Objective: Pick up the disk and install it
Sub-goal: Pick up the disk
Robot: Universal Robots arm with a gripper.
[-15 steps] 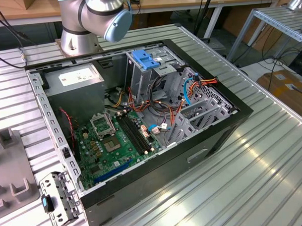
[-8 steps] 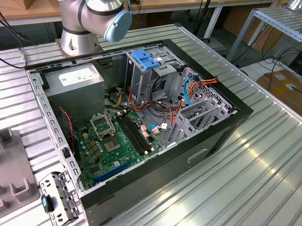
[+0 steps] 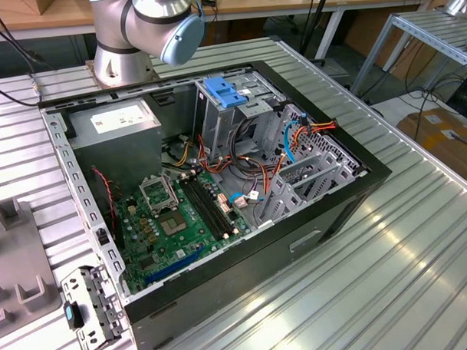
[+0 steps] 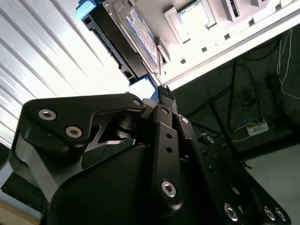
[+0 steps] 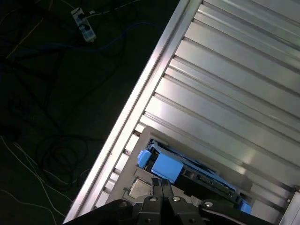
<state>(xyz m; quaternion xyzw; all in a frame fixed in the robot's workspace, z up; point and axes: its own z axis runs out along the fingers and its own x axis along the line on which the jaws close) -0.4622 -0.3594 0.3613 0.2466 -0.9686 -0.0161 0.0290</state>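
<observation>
Second wrist view | disk (image 4: 140,37) lay in holder (image 4: 197,21) by table (image 4: 42,61) edge, blue rail facing out, likely staged for pickup | gripper (image 4: 165,93) hung near rail, jaws together, holding nothing | disk not yet lifted | exterior view: case (image 3: 245,282) stood open for install

Surface (image 3: 420,237): ribbed bare metal, smooth, bright sheen. Computer case (image 3: 222,290): matt black outer walls, dull grey sheet-metal frame inside. Disk (image 4: 138,33): white paper label, matt black edge, smooth blue plastic rails. Tool (image 4: 165,93): matt black finish, shiny metal screw heads
</observation>
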